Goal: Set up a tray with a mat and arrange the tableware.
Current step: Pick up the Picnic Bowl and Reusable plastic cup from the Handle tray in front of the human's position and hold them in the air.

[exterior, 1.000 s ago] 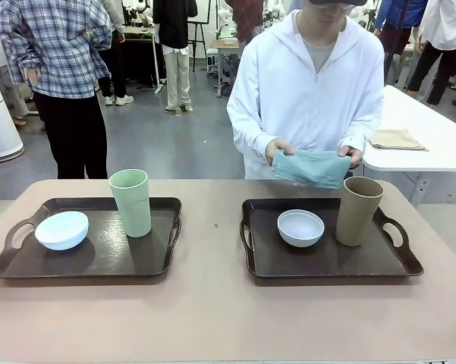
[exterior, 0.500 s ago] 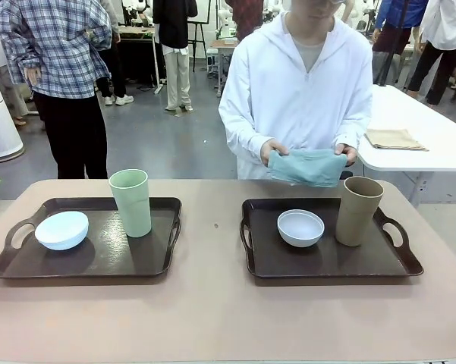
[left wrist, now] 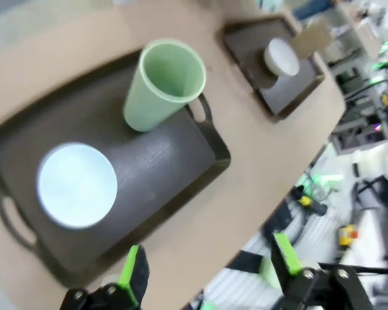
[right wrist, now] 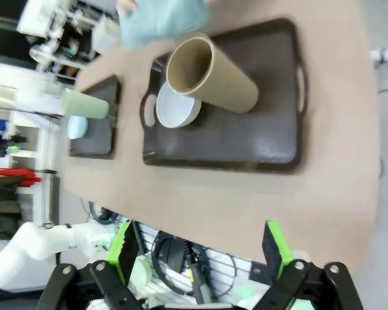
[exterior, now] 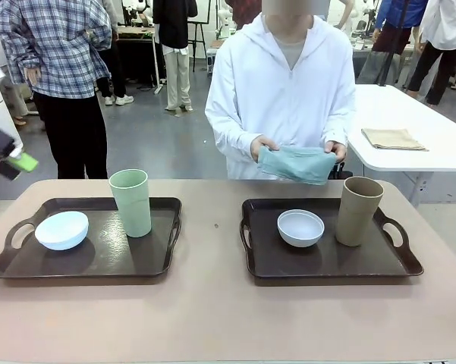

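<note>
Left fingers and right fingers hang spread and empty. Pale blue bowl and green tumbler stand on the left tray, greyish white bowl and tan tumbler on the right tray; the person holds the mat. A sideways nudge could topple either tall tumbler.

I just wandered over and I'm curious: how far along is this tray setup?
Done: the left tray holds the pale blue bowl and green tumbler, the right tray the white bowl and tan tumbler. In hand: the person's hands hold a folded teal mat at the far side. Left: laying that mat on a tray; the left gripper and right gripper are open, empty.
</note>
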`<state>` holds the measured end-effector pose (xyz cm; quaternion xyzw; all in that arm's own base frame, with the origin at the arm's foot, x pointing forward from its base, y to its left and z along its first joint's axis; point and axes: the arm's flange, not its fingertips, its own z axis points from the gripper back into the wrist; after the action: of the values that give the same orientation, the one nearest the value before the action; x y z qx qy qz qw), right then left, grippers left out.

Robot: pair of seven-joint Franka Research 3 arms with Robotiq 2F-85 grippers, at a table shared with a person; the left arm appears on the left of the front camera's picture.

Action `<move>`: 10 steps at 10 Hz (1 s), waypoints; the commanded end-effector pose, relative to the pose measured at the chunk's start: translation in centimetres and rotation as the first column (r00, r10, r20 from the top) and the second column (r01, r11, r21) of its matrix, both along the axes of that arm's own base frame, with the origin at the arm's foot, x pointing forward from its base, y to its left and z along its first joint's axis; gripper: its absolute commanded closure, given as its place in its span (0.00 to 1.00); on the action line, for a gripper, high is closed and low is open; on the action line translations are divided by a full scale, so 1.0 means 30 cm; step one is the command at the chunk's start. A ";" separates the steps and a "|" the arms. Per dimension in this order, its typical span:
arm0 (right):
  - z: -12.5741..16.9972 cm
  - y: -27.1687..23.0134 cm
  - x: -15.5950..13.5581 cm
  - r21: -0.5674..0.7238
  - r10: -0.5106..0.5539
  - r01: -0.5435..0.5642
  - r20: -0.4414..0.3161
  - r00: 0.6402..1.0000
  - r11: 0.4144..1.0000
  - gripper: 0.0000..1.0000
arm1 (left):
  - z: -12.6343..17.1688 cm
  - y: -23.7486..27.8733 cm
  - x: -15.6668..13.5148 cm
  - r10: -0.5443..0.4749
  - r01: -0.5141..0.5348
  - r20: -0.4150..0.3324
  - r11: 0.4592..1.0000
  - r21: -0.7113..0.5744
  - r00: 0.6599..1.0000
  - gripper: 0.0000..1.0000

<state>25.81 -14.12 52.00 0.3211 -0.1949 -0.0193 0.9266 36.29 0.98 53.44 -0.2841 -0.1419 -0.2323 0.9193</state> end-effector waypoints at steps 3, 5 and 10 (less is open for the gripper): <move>0.065 0.136 0.227 -0.165 0.194 -0.167 0.169 0.966 0.972 0.00 | 0.195 -0.420 0.109 -0.108 0.109 -0.019 0.955 0.274 0.994 0.00; 0.043 0.203 0.314 -0.303 0.257 -0.200 0.160 0.953 0.932 0.00 | 0.250 -0.642 0.157 -0.141 0.157 -0.068 0.916 0.369 0.988 0.00; 0.008 0.279 0.368 -0.385 0.355 -0.269 0.172 0.919 0.883 0.00 | 0.188 -0.872 0.181 -0.168 0.186 -0.078 0.894 0.408 0.983 0.00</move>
<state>37.27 -5.90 52.05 0.1764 -0.2530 0.2226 0.9248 42.23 -26.81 57.95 -0.0963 -0.0306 -0.3375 0.9359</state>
